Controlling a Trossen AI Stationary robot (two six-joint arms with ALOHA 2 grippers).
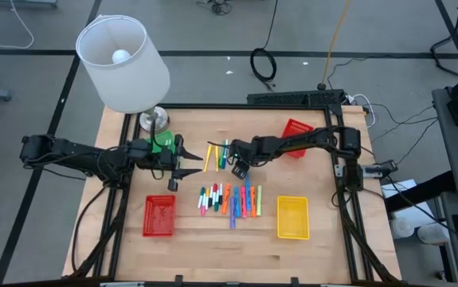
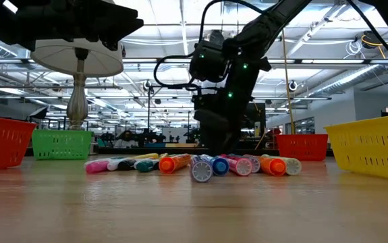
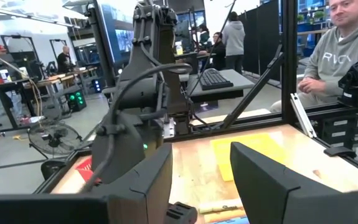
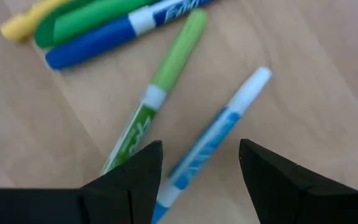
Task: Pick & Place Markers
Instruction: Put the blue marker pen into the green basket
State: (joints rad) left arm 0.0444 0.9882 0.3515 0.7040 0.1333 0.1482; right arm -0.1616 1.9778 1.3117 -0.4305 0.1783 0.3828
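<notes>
Right claw point(image 4: 200, 150) low over the tabletop point(image 1: 332, 231), fingers apart and empty, straddling a light blue marker point(image 4: 213, 140) lying flat on the wood. Left claw point(image 3: 200, 186) parked off to the side near the green basket point(image 1: 163, 143), likewise apart, holding nothing. Most markers point(image 1: 230, 201) lined up in a row between the red basket point(image 1: 159, 215) and the yellow basket point(image 1: 292, 218); a smaller loose cluster just beyond the row, under the right claw.

Likely trouble:
- Green marker point(image 4: 160, 87) just beside the light blue one, its lower end close to one finger. Coming straight down could land that finger on it, or pinch both barrels together.
- Light blue marker set at a slant across the gap, not square to the fingers. Closing as is may twist it or squirt it out sideways.
- Round barrels on smooth wood: any nudge probably enough to roll one into the blue marker point(image 4: 104, 37) and the yellow marker point(image 4: 23, 25) nearby.
</notes>
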